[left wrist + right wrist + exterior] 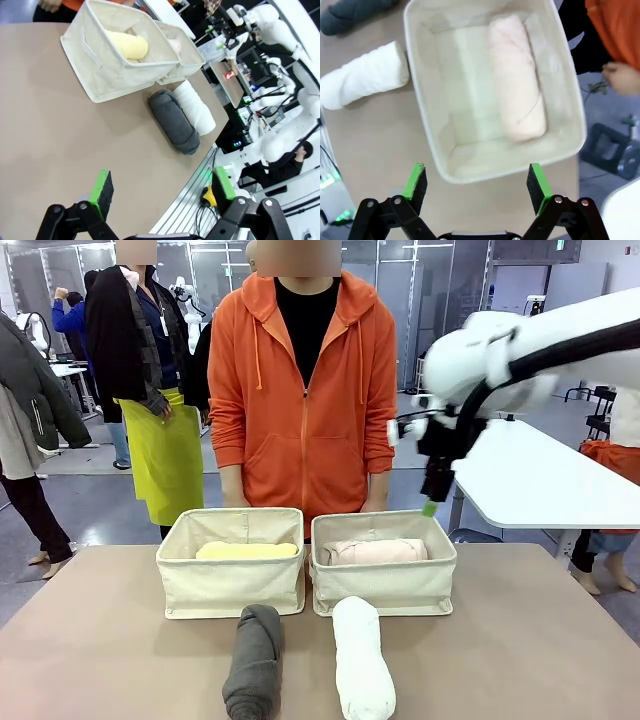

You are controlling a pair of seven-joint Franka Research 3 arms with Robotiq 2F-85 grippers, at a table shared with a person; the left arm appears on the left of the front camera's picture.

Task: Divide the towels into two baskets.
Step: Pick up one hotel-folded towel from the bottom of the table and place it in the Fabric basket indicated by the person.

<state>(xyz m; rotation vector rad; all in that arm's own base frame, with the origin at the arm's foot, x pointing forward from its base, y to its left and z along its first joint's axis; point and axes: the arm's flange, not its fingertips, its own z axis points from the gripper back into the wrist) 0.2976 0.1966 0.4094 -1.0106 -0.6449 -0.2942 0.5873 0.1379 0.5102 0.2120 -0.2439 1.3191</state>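
Grey towel, white towel before baskets; yellow towel, pink towel inside, one each. Left gripper, right gripper: agape, empty.

right arm blurred | grey towel cut at top edge | yellow towel half-hidden

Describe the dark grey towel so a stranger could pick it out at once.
On the brown table, look at the left basket, the cream one holding the yellow towel. Just on the robot's side of it lies the dark grey towel, rolled up beside the white towel. It is the only dark one.
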